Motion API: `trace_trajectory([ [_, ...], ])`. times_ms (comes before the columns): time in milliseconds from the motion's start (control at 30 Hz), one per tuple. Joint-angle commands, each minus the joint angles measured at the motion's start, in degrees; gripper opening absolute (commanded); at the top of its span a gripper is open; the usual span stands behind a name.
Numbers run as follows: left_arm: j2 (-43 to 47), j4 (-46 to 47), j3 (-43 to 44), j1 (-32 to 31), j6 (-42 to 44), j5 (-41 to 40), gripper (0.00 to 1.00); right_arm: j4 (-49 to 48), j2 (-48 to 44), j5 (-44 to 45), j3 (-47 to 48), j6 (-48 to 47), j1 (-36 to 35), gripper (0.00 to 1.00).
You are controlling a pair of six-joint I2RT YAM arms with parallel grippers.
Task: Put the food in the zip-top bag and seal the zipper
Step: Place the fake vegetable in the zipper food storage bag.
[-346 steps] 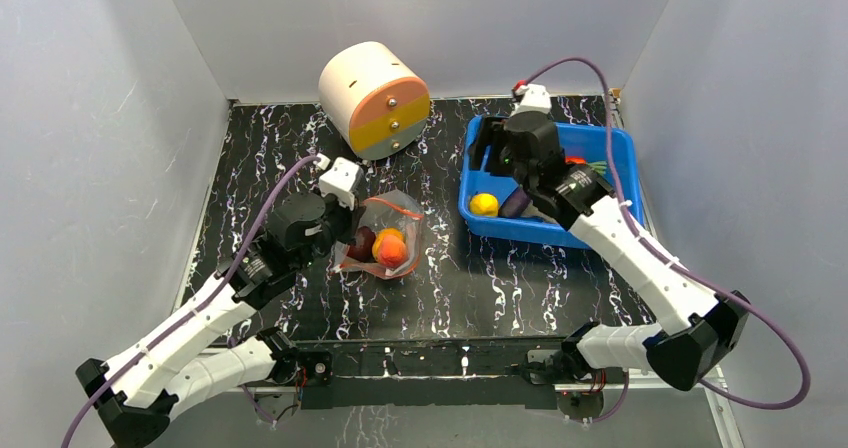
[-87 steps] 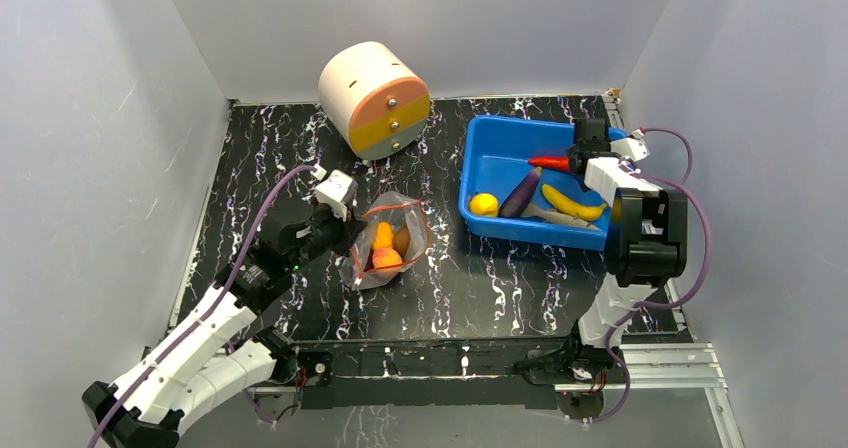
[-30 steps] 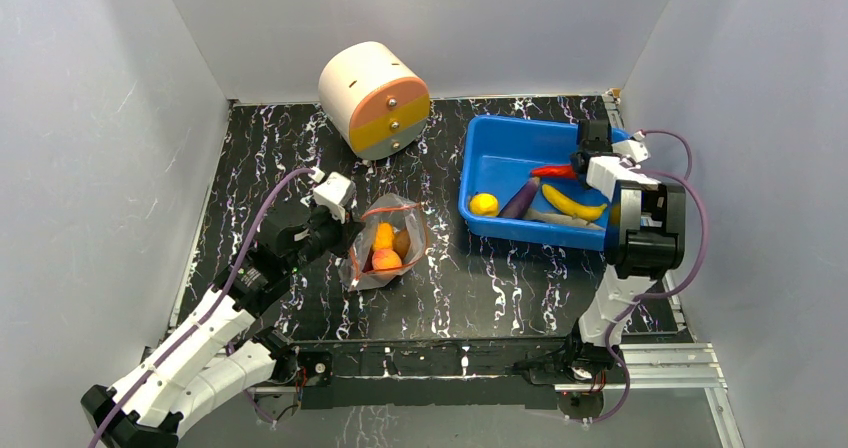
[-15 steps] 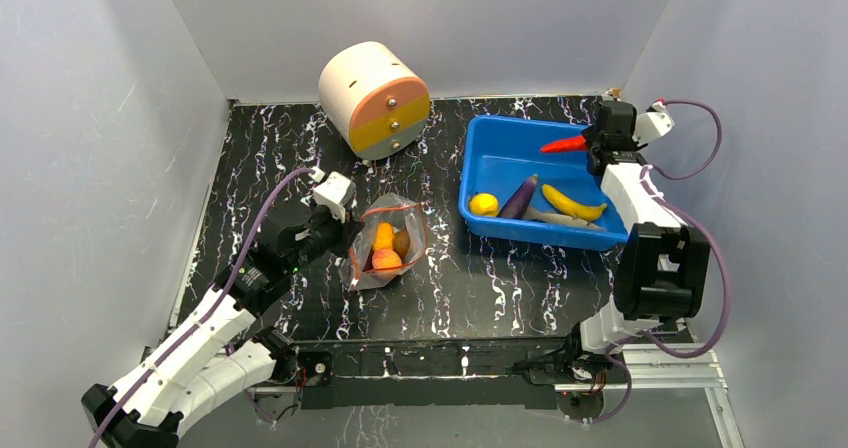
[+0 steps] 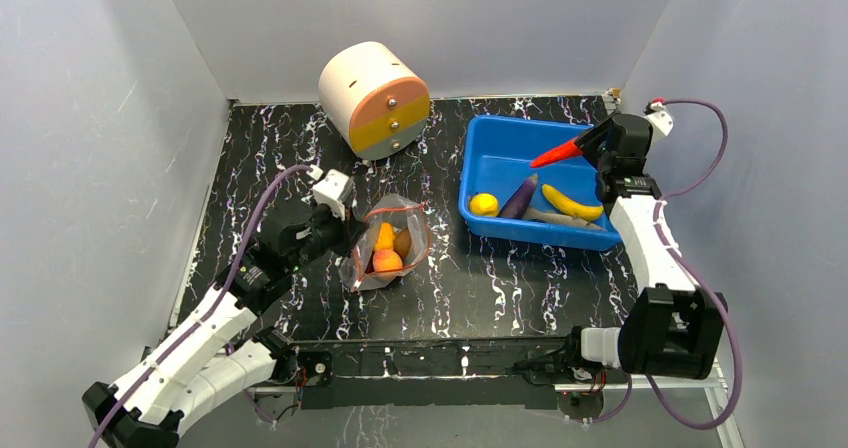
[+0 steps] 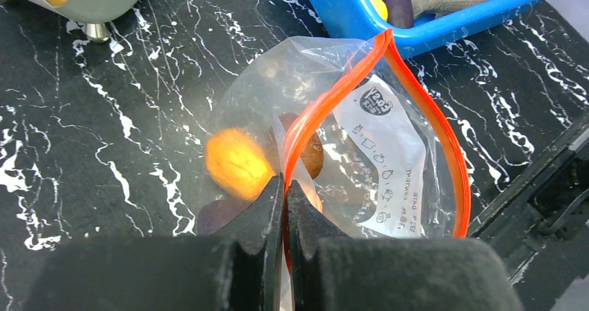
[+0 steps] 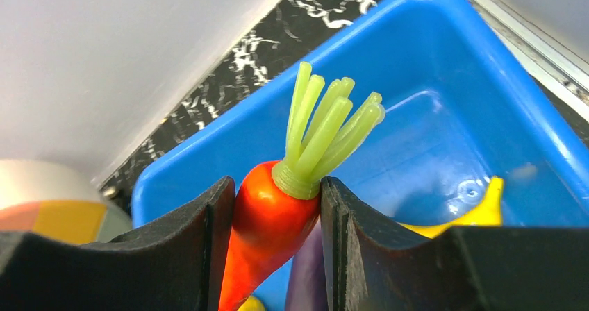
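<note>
The clear zip-top bag (image 5: 388, 240) lies open at the table's middle left, with orange and brown round food (image 5: 384, 238) inside. My left gripper (image 6: 285, 183) is shut on its red-orange zipper (image 6: 417, 92) at the mouth's near side. Through the plastic an orange piece (image 6: 236, 162) and a brown piece (image 6: 314, 153) show. My right gripper (image 7: 276, 186) is shut on the orange carrot (image 7: 267, 224), its green top upward, held above the blue bin (image 5: 500, 158). The carrot (image 5: 558, 152) points left in the top view. A yellow banana (image 5: 573, 203), a purple eggplant (image 5: 520, 197) and a yellow round piece (image 5: 484, 204) lie in the bin.
A cream-and-orange cylinder (image 5: 375, 98) lies on its side at the back centre. The blue bin (image 6: 361, 26) sits just right of the bag. Grey walls close in on three sides, and the right arm stands close to the right wall.
My right gripper has lifted the carrot out of the bin and swung toward the back right. The left gripper and the bag have stayed put.
</note>
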State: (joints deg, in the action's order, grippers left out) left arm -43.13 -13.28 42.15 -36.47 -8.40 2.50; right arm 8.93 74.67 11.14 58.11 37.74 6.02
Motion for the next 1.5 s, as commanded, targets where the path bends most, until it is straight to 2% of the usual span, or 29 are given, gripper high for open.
trace_trajectory([
  [0,-1.14,1.24,3.24,0.35,-3.24,1.85,0.0,-4.33,-5.54,-5.87,0.46,-3.96,-3.3,0.21],
  [267,-7.32,-2.38,10.98,0.39,-6.7,-0.71,0.0,-4.15,-10.39,-13.56,1.56,-4.64,-13.88,0.22],
  [400,-8.74,-2.31,12.19,0.35,-7.7,-1.01,0.0,-5.9,-13.19,-15.99,1.27,-6.42,-19.74,0.22],
  [633,-10.42,-2.51,14.12,0.3,-9.61,0.16,0.0,-8.58,-17.59,-15.42,1.17,-9.76,-30.86,0.21],
  [767,-10.5,-2.97,14.35,0.35,-10.75,0.49,0.0,-13.79,-19.72,-17.89,-1.59,-12.08,-36.1,0.21],
  [933,-9.97,-2.34,13.87,0.35,-12.94,2.33,0.0,-24.05,-19.53,-14.93,-7.5,-18.93,-48.49,0.21],
  [1033,-9.65,-2.91,13.82,0.29,-13.04,2.78,0.0,-27.4,-16.56,-15.49,-8.45,-26.47,-55.04,0.25],
  [1100,-9.03,-2.81,13.53,0.34,-13.36,3.33,0.0,-27.76,-13.52,-19.02,-7.97,-32.22,-56.79,0.27],
  [1200,-7.51,-1.8,12.3,0.32,-12.37,5.23,0.0,-29.41,-9.9,-27.81,-9.49,-46.69,-57.35,0.27],
  [1267,-7.33,-2.78,12.63,0.34,-12.17,5.87,0.0,-25.95,-8.81,-32.55,-8.63,-55.44,-57.35,0.28],
  [1467,-5.65,-3.33,12.53,0.34,-10.64,7.49,0.0,-18.73,-9.44,-38.63,-9.19,-72.39,-57.35,0.29],
])
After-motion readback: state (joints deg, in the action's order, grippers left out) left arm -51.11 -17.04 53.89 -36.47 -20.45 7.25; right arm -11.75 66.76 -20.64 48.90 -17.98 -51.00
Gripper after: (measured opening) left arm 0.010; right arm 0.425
